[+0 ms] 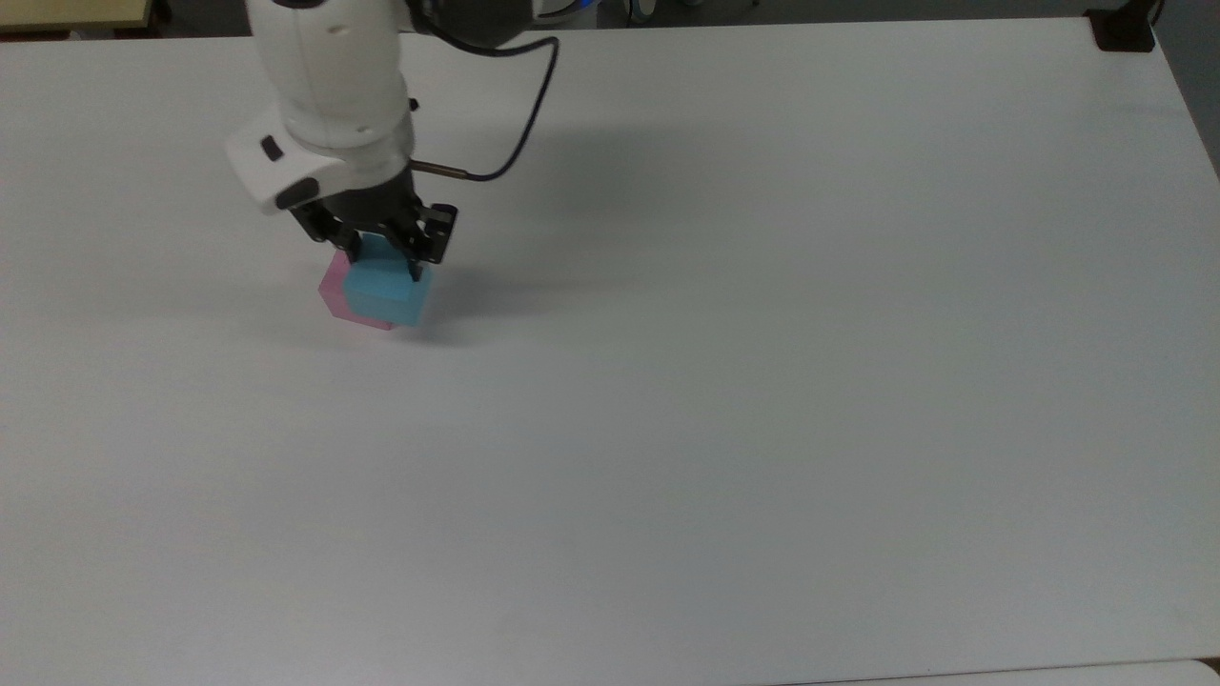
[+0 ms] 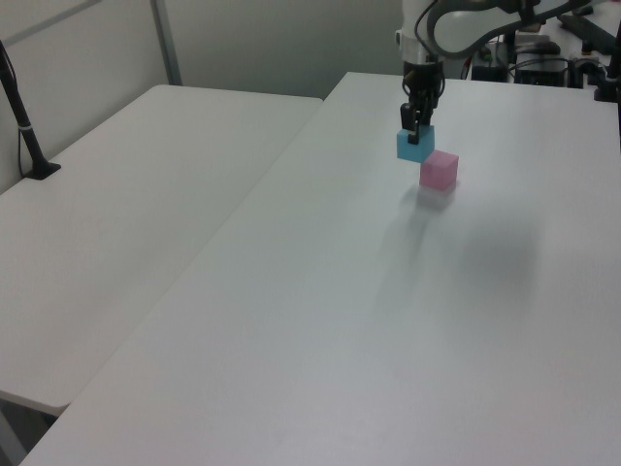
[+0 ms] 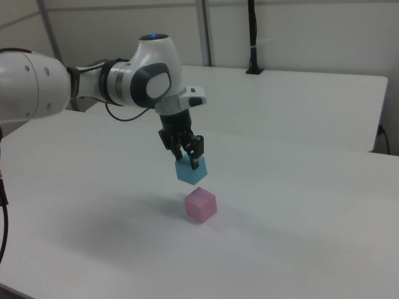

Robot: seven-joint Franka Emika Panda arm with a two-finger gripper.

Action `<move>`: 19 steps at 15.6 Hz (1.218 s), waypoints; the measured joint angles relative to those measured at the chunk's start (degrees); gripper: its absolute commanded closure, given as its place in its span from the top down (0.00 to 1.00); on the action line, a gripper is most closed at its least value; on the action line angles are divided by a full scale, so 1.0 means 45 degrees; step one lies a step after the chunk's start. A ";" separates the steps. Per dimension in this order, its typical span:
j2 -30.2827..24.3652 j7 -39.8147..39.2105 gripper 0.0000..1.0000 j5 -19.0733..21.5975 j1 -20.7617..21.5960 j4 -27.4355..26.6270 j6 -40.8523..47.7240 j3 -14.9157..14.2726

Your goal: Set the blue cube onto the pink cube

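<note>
My pincer (image 3: 189,161) pinches the blue cube (image 3: 191,169). The right view shows the cube airborne above the pink cube (image 3: 201,205), apart from it; the top view overlaps them. The pink cube rests on the surface (image 3: 299,224).

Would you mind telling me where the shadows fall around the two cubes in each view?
Top view: a soft grey shadow spreads on the white table at the top view's right of the light blue cube. Left view: a faint patch lies below the pastel pink cube. Right view: a dim smudge sits at the right view's left of it.
</note>
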State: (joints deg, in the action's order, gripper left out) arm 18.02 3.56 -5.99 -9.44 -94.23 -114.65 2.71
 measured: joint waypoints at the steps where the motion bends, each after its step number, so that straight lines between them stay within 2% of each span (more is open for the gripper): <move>1: -0.0097 -0.0176 0.31 -0.0059 -0.0187 -0.0193 0.0001 -0.0002; 4: -0.0194 -0.0273 0.33 -0.0517 -0.0421 -0.0839 0.0001 -0.0002; 5: -0.0194 -0.0273 0.38 -0.0612 -0.0421 -0.1044 -0.0002 0.0004; 6: -0.0214 -0.0273 0.59 -0.0663 -0.0419 -0.1119 -0.0014 0.0022; 7: -0.0272 -0.0273 1.00 -0.0683 -0.0417 -0.1141 -0.0014 0.0036; 13: -0.0411 -0.0281 1.00 -0.0707 -0.0906 -0.1191 -0.0013 0.0016; 16: -0.0958 -0.0450 1.00 -0.0707 -0.1291 -0.1184 0.0024 0.0003; 19: -0.1488 -0.0472 1.00 -0.0705 -0.1297 -0.1106 0.0445 0.0074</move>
State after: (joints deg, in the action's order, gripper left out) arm 11.32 1.44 -9.16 -15.28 -99.21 -112.65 3.04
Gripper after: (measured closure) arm 0.000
